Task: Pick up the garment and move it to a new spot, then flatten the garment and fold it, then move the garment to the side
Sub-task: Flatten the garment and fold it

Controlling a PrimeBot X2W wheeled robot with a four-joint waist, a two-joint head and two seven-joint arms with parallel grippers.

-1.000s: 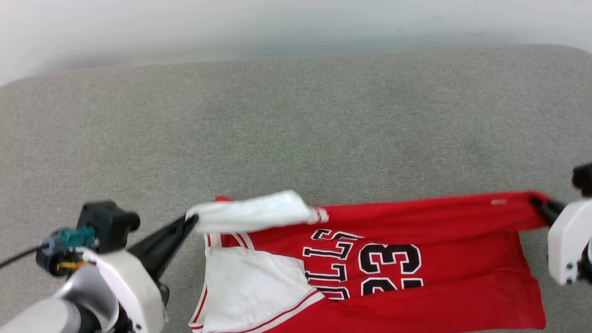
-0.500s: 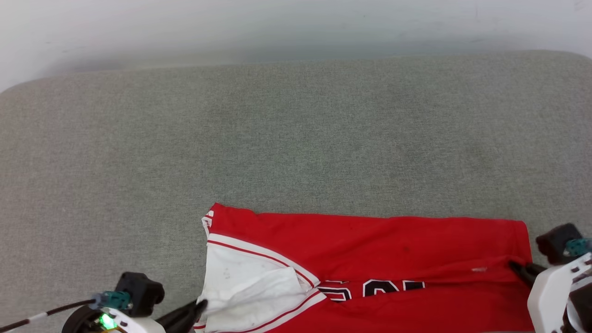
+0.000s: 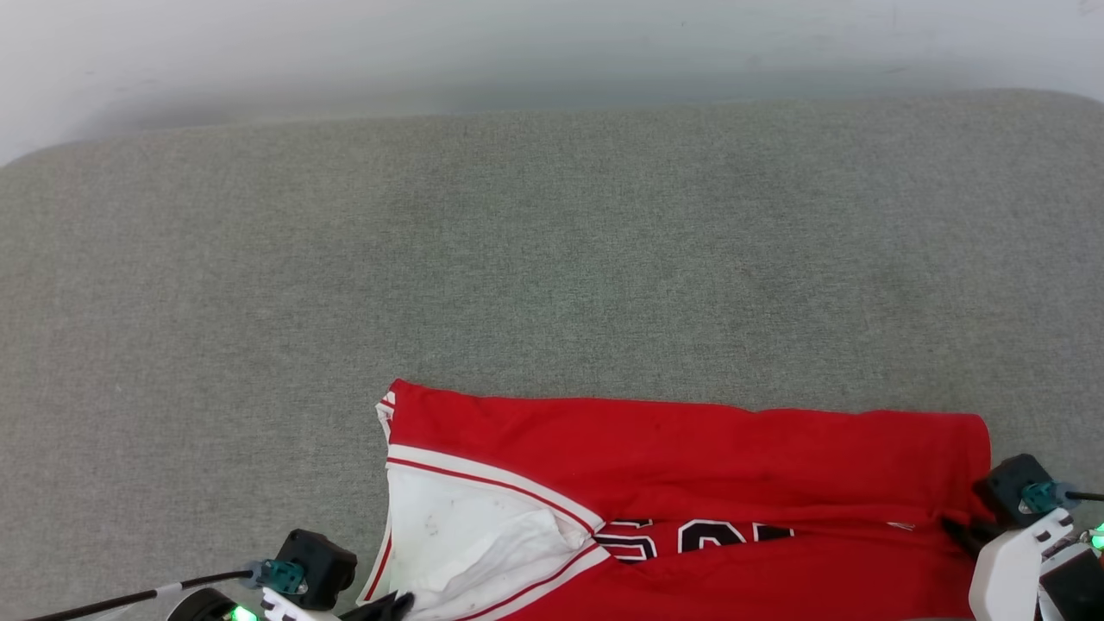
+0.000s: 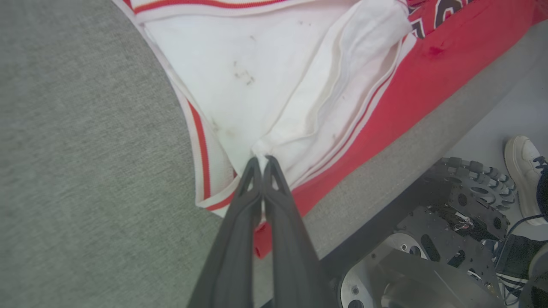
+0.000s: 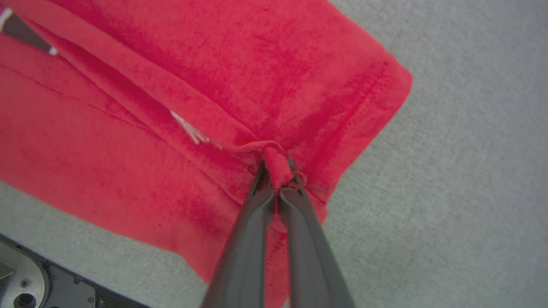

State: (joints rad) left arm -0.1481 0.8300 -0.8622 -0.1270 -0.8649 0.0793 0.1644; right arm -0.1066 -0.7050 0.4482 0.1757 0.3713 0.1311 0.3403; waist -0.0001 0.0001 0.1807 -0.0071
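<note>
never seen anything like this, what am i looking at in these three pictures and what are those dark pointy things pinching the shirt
It is a two-armed robot handling laundry. The wide picture is from a camera on its head, looking down at a grey cloth-covered surface. On it lies a red basketball-style T-shirt with white sleeves and black lettering. The other two pictures are from cameras on each wrist, looking along that arm's two long dark fingers. The left gripper is shut on bunched white sleeve cloth; the right gripper is shut on a red pinch at the shirt's other end.
</note>
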